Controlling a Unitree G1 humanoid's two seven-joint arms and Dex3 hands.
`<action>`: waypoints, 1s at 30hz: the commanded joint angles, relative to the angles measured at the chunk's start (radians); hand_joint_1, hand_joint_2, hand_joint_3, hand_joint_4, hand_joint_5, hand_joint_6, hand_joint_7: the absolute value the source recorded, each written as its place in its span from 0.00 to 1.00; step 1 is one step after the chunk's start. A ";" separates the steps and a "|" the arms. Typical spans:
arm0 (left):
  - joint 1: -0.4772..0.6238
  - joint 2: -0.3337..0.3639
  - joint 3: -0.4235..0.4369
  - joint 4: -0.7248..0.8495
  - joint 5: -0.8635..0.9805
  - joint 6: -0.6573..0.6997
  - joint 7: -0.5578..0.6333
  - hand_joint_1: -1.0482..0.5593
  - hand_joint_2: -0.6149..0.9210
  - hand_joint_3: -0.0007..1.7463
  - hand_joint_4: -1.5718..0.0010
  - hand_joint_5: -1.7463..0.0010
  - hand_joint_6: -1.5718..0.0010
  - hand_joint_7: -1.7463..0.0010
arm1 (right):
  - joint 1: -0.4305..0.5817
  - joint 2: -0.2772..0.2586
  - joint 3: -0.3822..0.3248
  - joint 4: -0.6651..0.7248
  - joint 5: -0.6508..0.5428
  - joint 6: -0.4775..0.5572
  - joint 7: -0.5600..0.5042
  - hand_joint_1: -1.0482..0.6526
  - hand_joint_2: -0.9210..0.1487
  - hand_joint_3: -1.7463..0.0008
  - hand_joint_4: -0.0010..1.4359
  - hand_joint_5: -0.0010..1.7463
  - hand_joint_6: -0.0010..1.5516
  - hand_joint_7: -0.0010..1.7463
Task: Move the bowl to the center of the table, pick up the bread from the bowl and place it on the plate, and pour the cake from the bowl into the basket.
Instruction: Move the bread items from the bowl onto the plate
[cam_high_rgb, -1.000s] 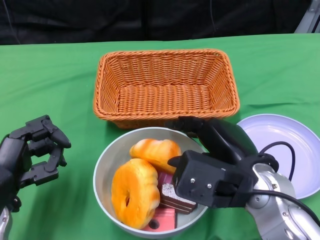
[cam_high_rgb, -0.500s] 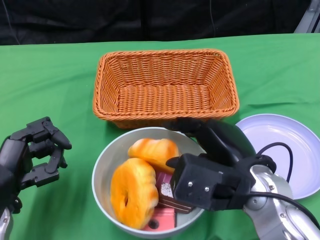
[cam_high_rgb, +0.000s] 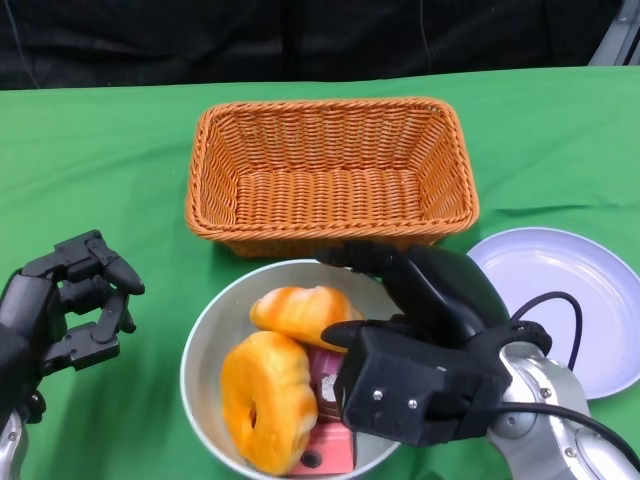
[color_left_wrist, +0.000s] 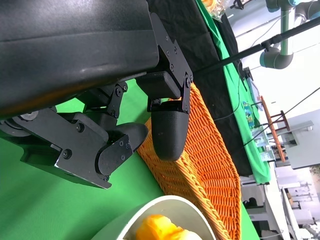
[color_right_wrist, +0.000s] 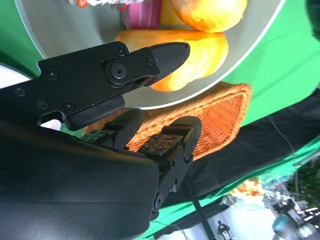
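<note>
my right hand (cam_high_rgb: 425, 350) holds the right rim of the round grey bowl (cam_high_rgb: 205, 345), thumb inside. it sits just before the orange wicker basket (cam_high_rgb: 330, 170). my left hand (cam_high_rgb: 65, 315) hangs loosely curled, holding nothing. a jerk could spill the orange bread (cam_high_rgb: 265, 400).

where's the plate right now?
In the head view the plate sits on the green table at the robot's right, just right of the basket's near corner, with the right hand between it and the bowl.
</note>
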 joint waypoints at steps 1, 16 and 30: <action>-0.011 0.018 0.006 0.012 0.000 -0.015 0.008 0.65 0.82 0.60 0.55 0.00 0.56 0.16 | 0.015 -0.003 0.003 -0.035 -0.016 0.009 0.008 0.19 0.00 0.95 0.45 0.15 0.38 0.00; -0.030 0.029 0.006 0.047 0.007 -0.018 0.015 0.65 0.82 0.58 0.55 0.00 0.56 0.16 | 0.043 -0.005 0.016 -0.104 -0.043 -0.011 0.010 0.19 0.00 0.97 0.48 0.15 0.39 0.00; -0.037 0.029 0.006 0.060 0.002 -0.018 0.011 0.65 0.82 0.58 0.55 0.00 0.55 0.16 | 0.025 -0.027 -0.012 -0.092 0.017 -0.016 0.090 0.18 0.00 0.96 0.48 0.12 0.39 0.00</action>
